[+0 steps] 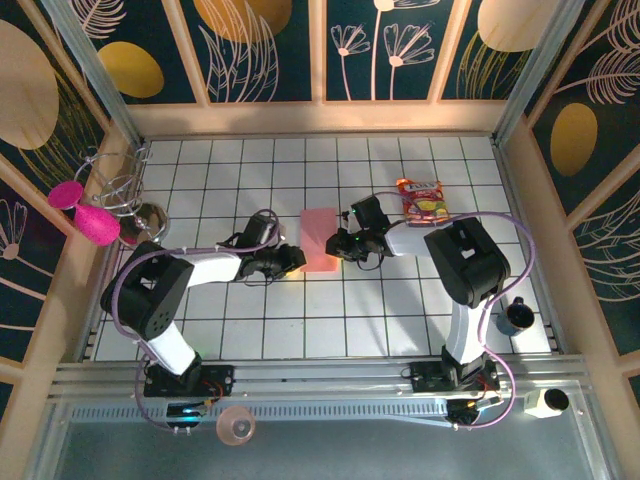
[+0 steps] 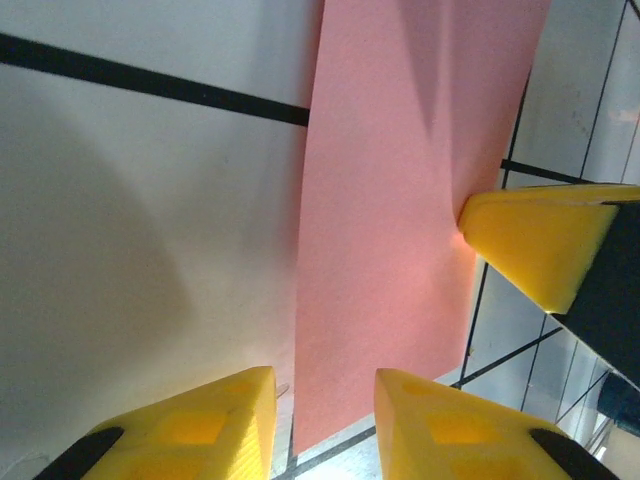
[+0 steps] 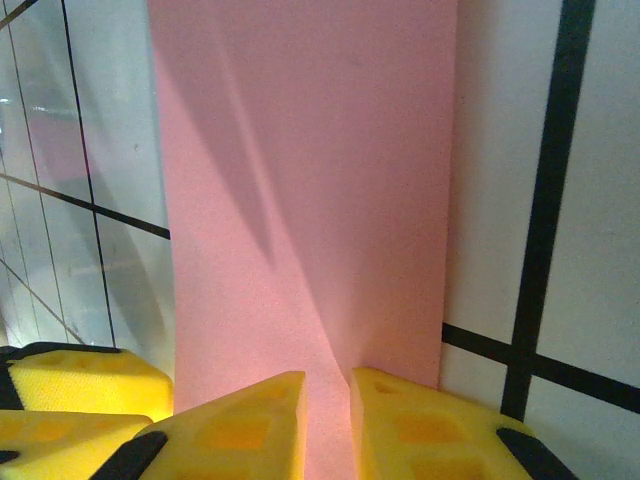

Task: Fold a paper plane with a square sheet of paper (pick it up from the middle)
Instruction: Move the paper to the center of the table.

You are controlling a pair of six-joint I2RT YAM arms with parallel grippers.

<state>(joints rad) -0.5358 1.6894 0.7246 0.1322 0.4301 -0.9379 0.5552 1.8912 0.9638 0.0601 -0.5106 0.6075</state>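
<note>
The table (image 1: 400, 300) was white tile ruled with black lines, glossy enough to catch the light. It was boxed in by pale wooden frames and dark blue wall panels (image 1: 270, 40) painted with gold discs and thin white flowers.

Near the middle lay the paper (image 1: 318, 238), salmon pink, matte and thin, folded to a narrow upright strip with clean straight edges. It sat flat across the tile lines, between the two arms.

The left gripper (image 2: 325, 385) had blunt yellow wedge fingers standing apart, with one long edge of the strip running into the gap. The right gripper (image 3: 328, 385) had its fingers nearly together, resting on the strip.

A red-and-yellow snack packet (image 1: 423, 198) lay just behind the right arm. A magenta goblet-shaped thing and a wire rack (image 1: 118, 185) crowded the far left corner, and a dark mug (image 1: 516, 316) stood at the right edge, all well clear of the paper.
</note>
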